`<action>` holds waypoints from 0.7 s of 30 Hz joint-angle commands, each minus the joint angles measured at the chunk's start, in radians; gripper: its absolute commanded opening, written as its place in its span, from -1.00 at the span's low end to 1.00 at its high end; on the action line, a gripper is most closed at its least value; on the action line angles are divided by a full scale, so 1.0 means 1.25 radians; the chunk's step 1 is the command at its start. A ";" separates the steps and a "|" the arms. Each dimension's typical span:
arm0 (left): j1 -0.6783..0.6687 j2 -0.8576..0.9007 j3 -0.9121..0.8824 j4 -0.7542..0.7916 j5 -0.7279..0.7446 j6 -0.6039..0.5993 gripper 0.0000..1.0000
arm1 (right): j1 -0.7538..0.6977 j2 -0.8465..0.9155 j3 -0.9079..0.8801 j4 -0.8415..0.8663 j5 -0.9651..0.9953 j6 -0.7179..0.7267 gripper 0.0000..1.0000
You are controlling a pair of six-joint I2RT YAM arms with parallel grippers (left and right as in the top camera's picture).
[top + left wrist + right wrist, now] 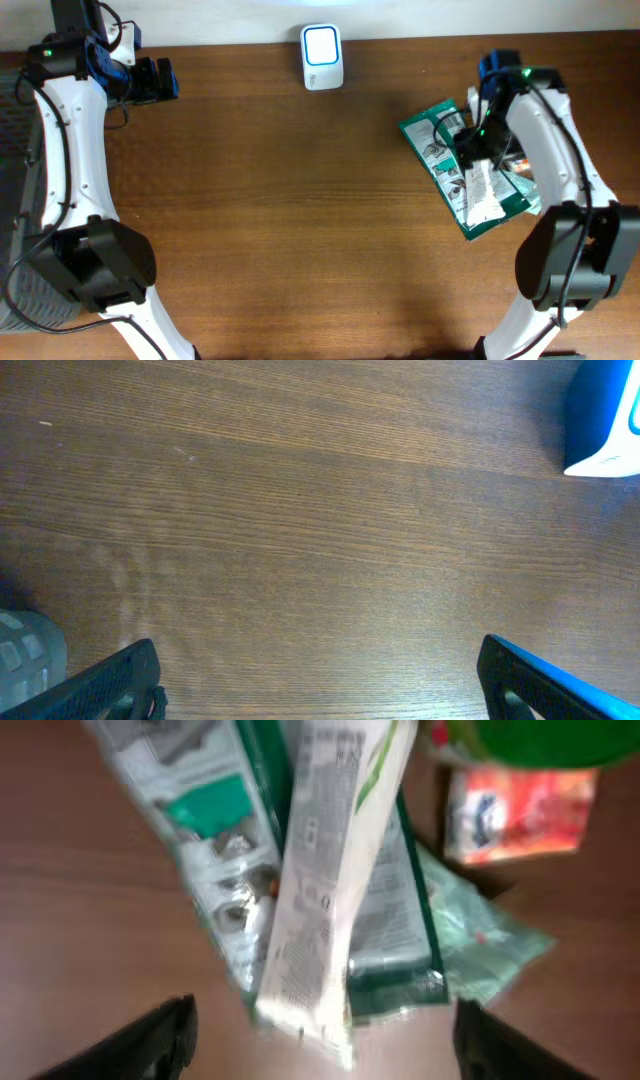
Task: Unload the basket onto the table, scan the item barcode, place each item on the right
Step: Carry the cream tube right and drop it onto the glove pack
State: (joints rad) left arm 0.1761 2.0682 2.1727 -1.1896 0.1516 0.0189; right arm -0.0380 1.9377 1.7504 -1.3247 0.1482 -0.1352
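While the right gripper (pixel 322 1010) is held over a pile of green-and-white packets (pixel 452 165) with its jaws spread wide and nothing clamped, a white sachet (pixel 325 870) is shown lying on that pile, well to the right of the barcode scanner (pixel 321 56). An orange-red packet (pixel 520 815) is seen beside the pile. The left gripper (pixel 318 645), likewise spread wide and empty, is held over the wooden table (pixel 280 220), left of the scanner.

R wrist view blurred: print on white pouch (pixel 325 890) unreadable. L wrist view: scanner (pixel 603 420) cut off at upper right edge. Overhead: right arm (pixel 545 130) hides pt of green packet (pixel 440 165).
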 commanded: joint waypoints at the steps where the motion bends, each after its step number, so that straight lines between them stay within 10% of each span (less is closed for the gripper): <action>1: 0.000 -0.012 0.013 -0.001 -0.002 0.013 0.98 | -0.001 -0.077 0.160 -0.078 -0.088 0.003 0.64; 4: 0.000 -0.012 0.013 -0.001 -0.002 0.013 0.98 | -0.001 -0.125 0.305 -0.192 -0.150 0.004 0.97; 21: 0.000 -0.012 0.013 -0.001 -0.002 0.013 0.98 | -0.002 -0.371 0.444 -0.299 -0.179 0.016 0.97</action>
State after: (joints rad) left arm 0.1761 2.0682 2.1727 -1.1896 0.1516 0.0189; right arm -0.0380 1.4841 2.3058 -1.6924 -0.0639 -0.1268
